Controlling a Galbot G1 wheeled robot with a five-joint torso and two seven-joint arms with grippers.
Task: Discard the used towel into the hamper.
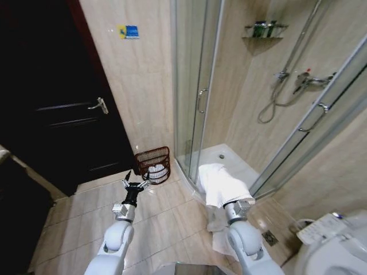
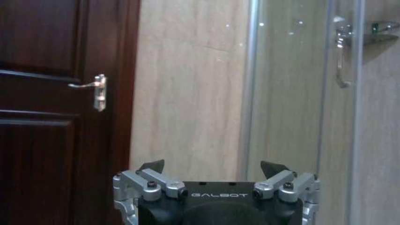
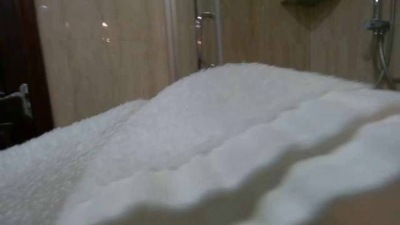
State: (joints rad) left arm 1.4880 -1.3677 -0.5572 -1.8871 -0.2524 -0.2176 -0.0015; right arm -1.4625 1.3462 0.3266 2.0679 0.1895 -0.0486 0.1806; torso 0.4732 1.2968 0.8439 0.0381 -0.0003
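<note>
Currently our left gripper [image 1: 136, 182] hovers with fingers spread wide, empty, near the hamper [image 1: 153, 164] on the floor against the wall. A white towel [image 1: 222, 184] drapes over our right gripper, whose fingers we cannot tell.

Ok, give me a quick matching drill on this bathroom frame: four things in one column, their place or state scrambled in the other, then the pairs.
Things:
1. towel
2. hamper
3. left tool
4. door

Place or state:
A. dark, shut, at the far left
B. fingers spread, holding nothing
C. draped over the right arm's end
D. on the floor against the wall, beside the shower glass

Pairs: 1-C, 2-D, 3-B, 4-A
</note>
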